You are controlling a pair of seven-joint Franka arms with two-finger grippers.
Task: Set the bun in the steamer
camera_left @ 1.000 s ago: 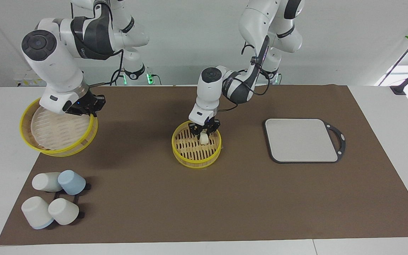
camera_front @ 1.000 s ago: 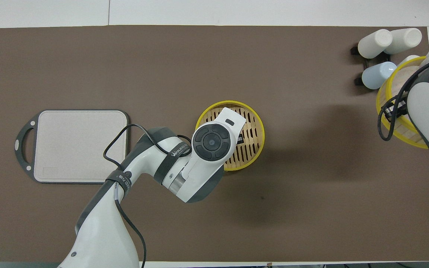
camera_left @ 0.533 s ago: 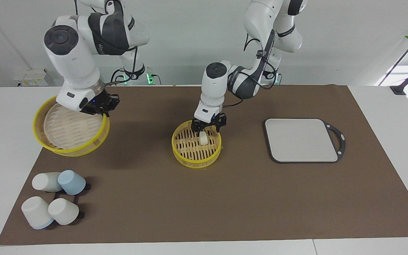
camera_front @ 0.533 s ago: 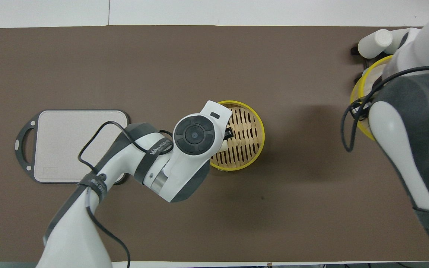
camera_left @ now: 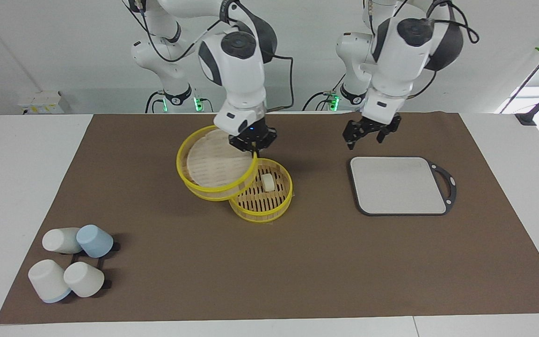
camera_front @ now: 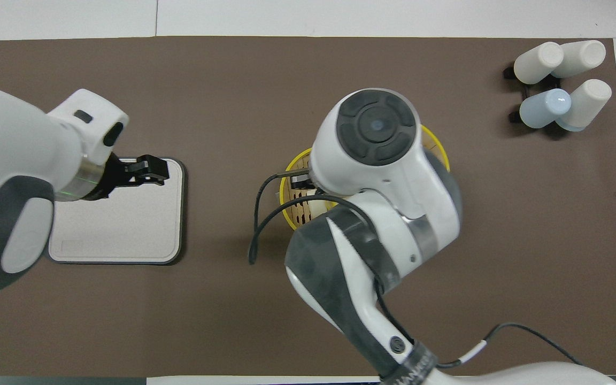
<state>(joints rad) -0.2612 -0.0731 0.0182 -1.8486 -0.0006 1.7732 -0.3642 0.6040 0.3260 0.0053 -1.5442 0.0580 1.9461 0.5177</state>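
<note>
The facing view shows the bun (camera_left: 268, 182) lying in the steamer (camera_left: 261, 209) base, at about two o'clock on its slatted floor, near the middle. In the overhead view the right arm covers part of the bun and most of the basket.

The bun lies on its side, a round end turned toward the camera; its long axis cannot be fixed more closely.

The right gripper (camera_left: 252, 149) is pinched on the rim of the steamer lid (camera_left: 213, 166), held tilted and overlapping the base at ten o'clock.

The left gripper (camera_left: 370, 133) hangs with fingers spread wide and nothing between them, over the grey board (camera_left: 398, 185).

No legible writing in either view.
</note>
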